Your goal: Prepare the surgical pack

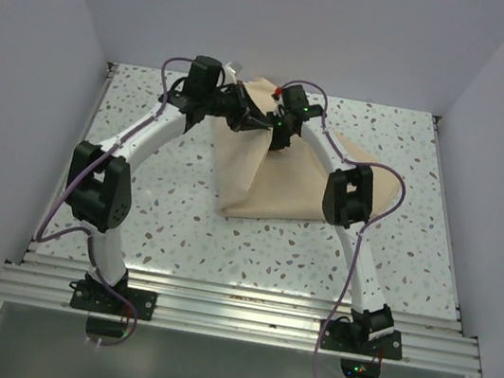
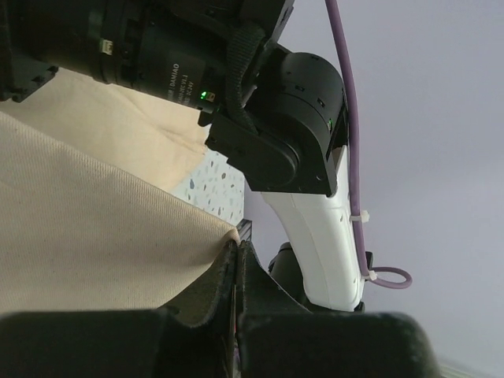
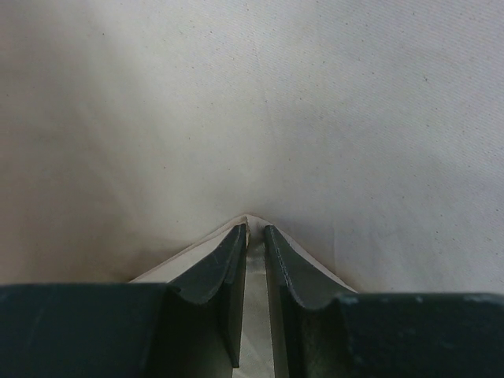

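The tan cloth lies folded into a bundle at the middle back of the table. My left gripper is at the cloth's far top part. In the left wrist view the left gripper is shut on an edge of the cloth, which is lifted. My right gripper is close beside it over the cloth. In the right wrist view the right gripper is pinched on a raised corner of the cloth. The steel tray, instruments, brown strips and gauze pads are hidden.
The speckled table is walled in on the left, back and right. An aluminium rail runs along the near edge by the arm bases. The right arm's wrist is close to the left gripper.
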Available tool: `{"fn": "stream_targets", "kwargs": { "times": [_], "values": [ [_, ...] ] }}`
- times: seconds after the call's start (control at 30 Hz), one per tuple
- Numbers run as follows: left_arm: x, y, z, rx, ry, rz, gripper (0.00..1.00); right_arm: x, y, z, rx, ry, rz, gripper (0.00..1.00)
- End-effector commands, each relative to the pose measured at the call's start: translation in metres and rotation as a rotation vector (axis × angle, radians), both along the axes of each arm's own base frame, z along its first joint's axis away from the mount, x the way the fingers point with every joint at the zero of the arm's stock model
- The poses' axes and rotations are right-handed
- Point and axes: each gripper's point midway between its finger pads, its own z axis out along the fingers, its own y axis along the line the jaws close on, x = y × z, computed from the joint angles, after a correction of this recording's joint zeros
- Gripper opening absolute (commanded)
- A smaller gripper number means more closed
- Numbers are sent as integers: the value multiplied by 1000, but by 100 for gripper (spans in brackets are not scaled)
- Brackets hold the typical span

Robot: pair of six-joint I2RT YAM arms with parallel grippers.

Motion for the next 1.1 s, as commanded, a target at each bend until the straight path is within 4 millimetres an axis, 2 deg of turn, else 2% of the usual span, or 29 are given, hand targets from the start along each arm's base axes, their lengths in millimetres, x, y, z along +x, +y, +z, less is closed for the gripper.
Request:
{"fn": "stream_targets", "kwargs": {
  "times": [0.0,0.03,0.07,0.23,0.4,0.6,0.77,0.87,0.93,1.07],
  "values": [
    [4,-27,32,-62,-99,-57,0,-56,-8,-88,-79,270,25,21],
    [3,-34,36,-67,-109,-76,0,-56,-9,-89,-74,275,20,21],
    [5,-38,29,-62,-94,-81,0,-57,-8,-90,-72,281,17,21],
    [6,-55,22,-66,-88,-115,0,-56,-6,-86,-19,297,11,21],
    [7,-55,12,-47,-74,-115,0,-49,-7,-77,14,288,-4,22],
    [1,-78,10,-71,-67,-159,0,-52,-9,-86,11,309,-9,22],
    [4,-79,-3,-55,-50,-163,0,-47,-13,-82,38,312,-25,23],
    [5,-80,-11,-37,-40,-169,0,-42,-19,-74,85,320,-53,26],
    [5,-79,-17,-23,-34,-172,0,-40,-18,-61,135,328,-70,32],
    [7,-79,-26,-19,-15,-168,0,-15,-27,-36,207,283,-119,40]
  ]
}}
